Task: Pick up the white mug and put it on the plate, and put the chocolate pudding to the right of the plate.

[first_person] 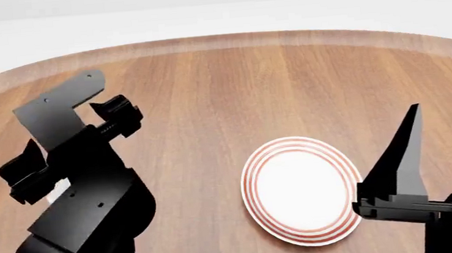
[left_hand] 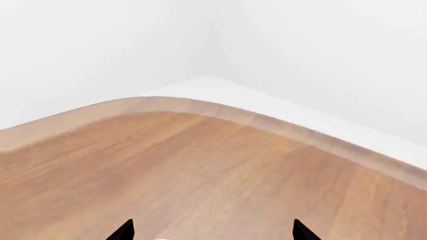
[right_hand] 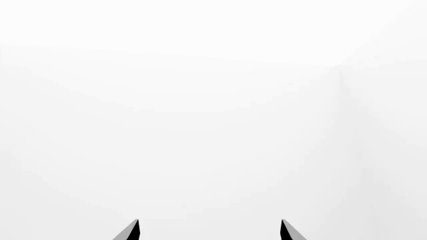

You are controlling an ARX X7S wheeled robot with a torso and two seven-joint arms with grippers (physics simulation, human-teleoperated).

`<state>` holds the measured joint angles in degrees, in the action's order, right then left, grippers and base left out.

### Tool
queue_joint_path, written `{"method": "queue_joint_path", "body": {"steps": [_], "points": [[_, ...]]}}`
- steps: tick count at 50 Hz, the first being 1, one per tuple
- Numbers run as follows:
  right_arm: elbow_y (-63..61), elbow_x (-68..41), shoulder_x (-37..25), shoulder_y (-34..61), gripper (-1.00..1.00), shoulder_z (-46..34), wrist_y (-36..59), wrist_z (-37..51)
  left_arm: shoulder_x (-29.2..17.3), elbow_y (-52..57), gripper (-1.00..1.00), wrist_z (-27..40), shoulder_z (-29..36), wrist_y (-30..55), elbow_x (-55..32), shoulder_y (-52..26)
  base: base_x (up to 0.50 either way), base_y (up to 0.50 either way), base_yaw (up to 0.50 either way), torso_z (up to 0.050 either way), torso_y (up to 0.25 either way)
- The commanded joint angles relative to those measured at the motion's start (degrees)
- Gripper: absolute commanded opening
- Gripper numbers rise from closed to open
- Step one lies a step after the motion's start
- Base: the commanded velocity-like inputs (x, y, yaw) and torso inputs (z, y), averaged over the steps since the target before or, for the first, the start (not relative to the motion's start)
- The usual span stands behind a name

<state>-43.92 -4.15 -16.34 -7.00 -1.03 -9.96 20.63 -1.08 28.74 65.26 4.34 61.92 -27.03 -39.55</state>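
Open wooden counter [first_person: 231, 83] beyond and left of the plate [first_person: 301, 188]; broad free passage across it to the far rim. Plate low and flat, near the front right. Left arm [first_person: 76, 195] bulking over the front-left counter, hiding the surface beneath. Right end effector [first_person: 400, 154] raised just beside the plate's right rim, fingertips spread in the right wrist view, only blank white wall ahead. Left end effector [left_hand: 212, 231] tips likewise apart, bare counter ahead to the curved rim.
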Motion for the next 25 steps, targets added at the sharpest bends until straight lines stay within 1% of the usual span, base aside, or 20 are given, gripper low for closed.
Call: {"method": "queue_joint_path", "body": {"steps": [1, 6, 8, 13, 16, 25], "points": [[0.0, -0.4, -0.3, 0.1, 1.0, -0.4, 0.0, 0.1, 0.3, -10.1, 1.0, 10.0, 1.1, -6.4, -4.7, -3.2, 0.0, 0.0, 0.0, 0.0, 0.0], [0.5, -0.3, -0.4, 0.1, 1.0, -0.8, -0.3, 0.1, 0.2, -12.5, 1.0, 12.2, 1.3, -8.7, -5.1, -3.3, 0.0, 0.0, 0.0, 0.0, 0.0], [0.5, -0.6, -0.5, 0.1, 1.0, -0.7, -0.3, 0.1, 0.3, -13.8, 1.0, 13.6, 1.3, -10.9, -4.5, -3.3, 0.0, 0.0, 0.0, 0.0, 0.0], [0.5, -1.1, -0.7, 0.2, 1.0, -0.4, -0.3, 0.3, -0.1, -17.5, 1.0, 14.1, 2.5, -14.2, -4.6, -2.6, 0.0, 0.0, 0.0, 0.0, 0.0], [0.5, -1.0, -0.8, 0.2, 1.0, -0.4, -0.4, 0.3, -0.1, -19.4, 1.0, 14.1, 2.1, -15.7, -5.7, -1.7, 0.0, 0.0, 0.0, 0.0, 0.0], [0.7, -1.4, -1.0, 0.1, 1.0, -0.6, -0.5, 0.5, -0.8, -23.0, 1.0, 16.1, 1.6, -20.0, -5.2, 0.0, 0.0, 0.0, 0.0, 0.0, 0.0]]}}
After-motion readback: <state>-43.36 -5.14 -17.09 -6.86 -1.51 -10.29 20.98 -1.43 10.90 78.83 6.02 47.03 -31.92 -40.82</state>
